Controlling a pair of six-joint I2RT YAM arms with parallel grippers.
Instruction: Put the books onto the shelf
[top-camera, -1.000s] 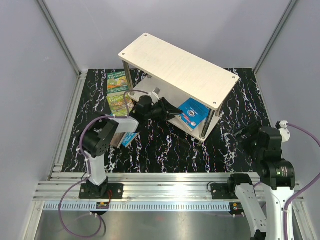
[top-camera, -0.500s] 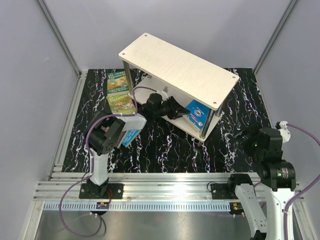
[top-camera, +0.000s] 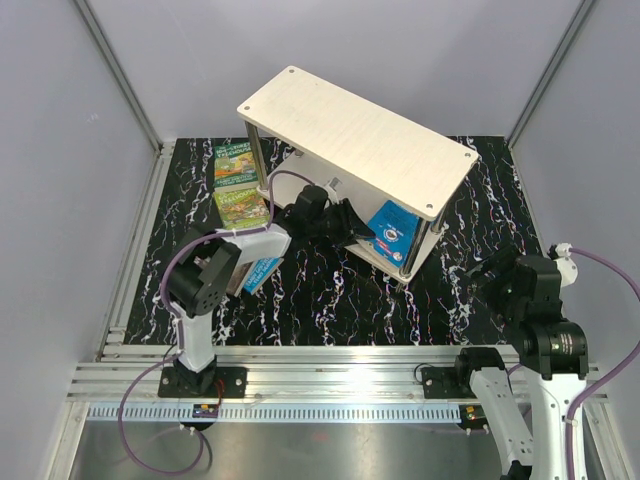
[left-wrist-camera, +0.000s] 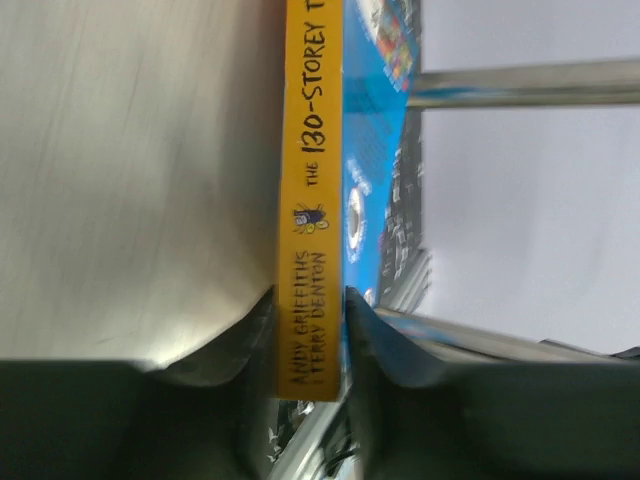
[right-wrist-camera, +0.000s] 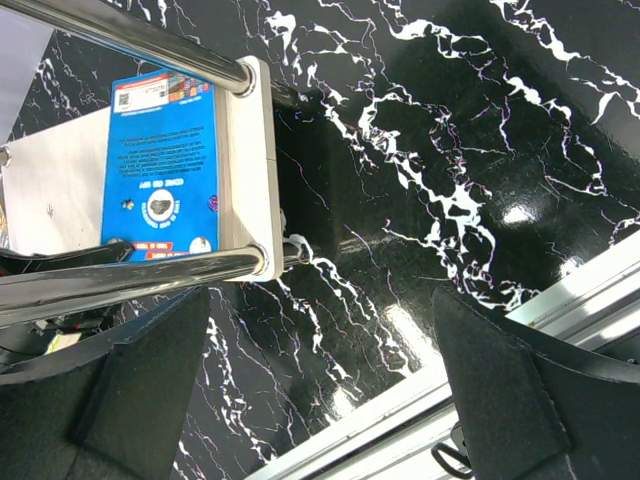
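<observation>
The left arm (top-camera: 197, 285) and right arm (top-camera: 545, 335) had black joints, white shells and thin purple cables (top-camera: 120, 425); the right gripper (right-wrist-camera: 320, 310) was matte black.

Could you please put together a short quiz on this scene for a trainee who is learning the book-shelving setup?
1. True or false: the right gripper is shut on a book.
2. The left gripper holds the bright blue paperback with the yellow spine. Where is that book relative to the pale plywood shelf with silver posts? A) on its top board; B) in its lower tier, under the top board; C) behind it.
3. How many green-covered paperbacks lie on the black marbled table to the left of the shelf?

Key: 1 false, its jaws stand wide open and hold nothing; 2 B; 3 two.
</observation>
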